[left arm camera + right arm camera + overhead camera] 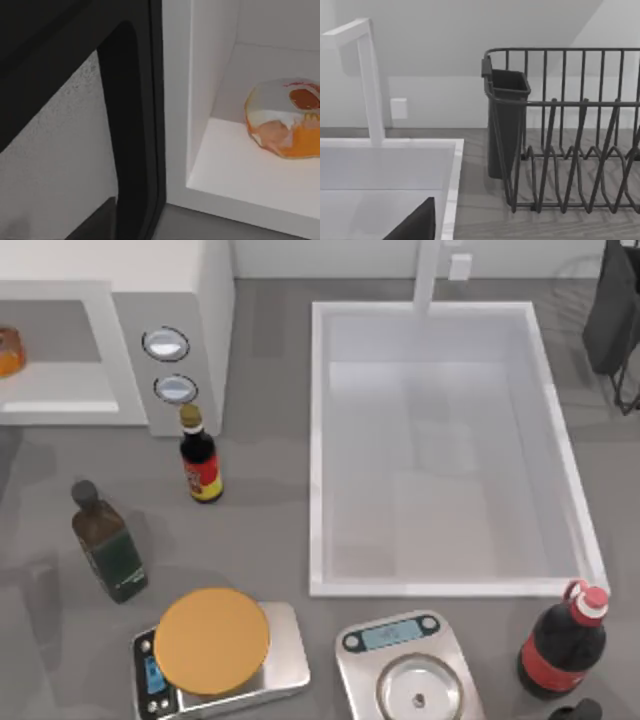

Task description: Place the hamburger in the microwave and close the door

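The microwave (150,335) stands at the back left of the counter (270,520), its two round dials facing forward. The hamburger (8,350) lies inside the microwave's white cavity, on its floor; the left wrist view shows the bun there past the cavity's side wall. In that same view the door (75,150) stands swung open beside the cavity, its dark frame and speckled grey window close to the camera. Whether the left jaws are apart or together I cannot tell.

Right of the microwave lies a white sink (318,440) with a tap (428,275) behind it. Just in front of the microwave's dials stands a small dark sauce bottle (201,462), and farther forward and left of it a green bottle (110,545). Forward of the microwave, near the front edge, sit a scale with an orange disc (212,640) and a second scale (410,670) with a bare metal plate. A cola bottle (565,645) stands right of that scale.

A dark dish rack (565,140) stands right of the sink, well apart from the microwave, seen from the right wrist. The state of the right jaws I cannot tell either.
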You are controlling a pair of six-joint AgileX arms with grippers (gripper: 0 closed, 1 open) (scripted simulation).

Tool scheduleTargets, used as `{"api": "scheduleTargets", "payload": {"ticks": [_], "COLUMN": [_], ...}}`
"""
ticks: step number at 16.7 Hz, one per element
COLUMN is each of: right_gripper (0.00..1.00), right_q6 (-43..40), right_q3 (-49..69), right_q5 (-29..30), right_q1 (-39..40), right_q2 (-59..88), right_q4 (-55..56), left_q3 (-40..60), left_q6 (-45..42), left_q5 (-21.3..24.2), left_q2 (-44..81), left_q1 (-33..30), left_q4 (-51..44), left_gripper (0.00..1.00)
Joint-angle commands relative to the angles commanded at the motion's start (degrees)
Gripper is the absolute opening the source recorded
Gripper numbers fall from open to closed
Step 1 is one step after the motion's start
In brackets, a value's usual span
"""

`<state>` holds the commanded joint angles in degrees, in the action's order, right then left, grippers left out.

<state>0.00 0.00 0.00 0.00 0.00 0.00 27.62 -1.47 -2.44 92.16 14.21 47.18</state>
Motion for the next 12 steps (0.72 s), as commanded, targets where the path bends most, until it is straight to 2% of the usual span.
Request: {"api": "scheduleTargets", "payload": {"ticks": [12], "right_gripper": [1.00], "right_q6": [0.00], "right_q3": [0.00], "right_q5": [0.00], "right_q1": [0.00], "right_q2": [0.00], "right_q4": [0.00], "left_q3": [1.54], "left_q6": [0.37], "left_q5": [0.03], "left_q2": [-10.64], "left_q1": [0.49], "left_q4": [-20.04], "left_gripper": [1.00]}}
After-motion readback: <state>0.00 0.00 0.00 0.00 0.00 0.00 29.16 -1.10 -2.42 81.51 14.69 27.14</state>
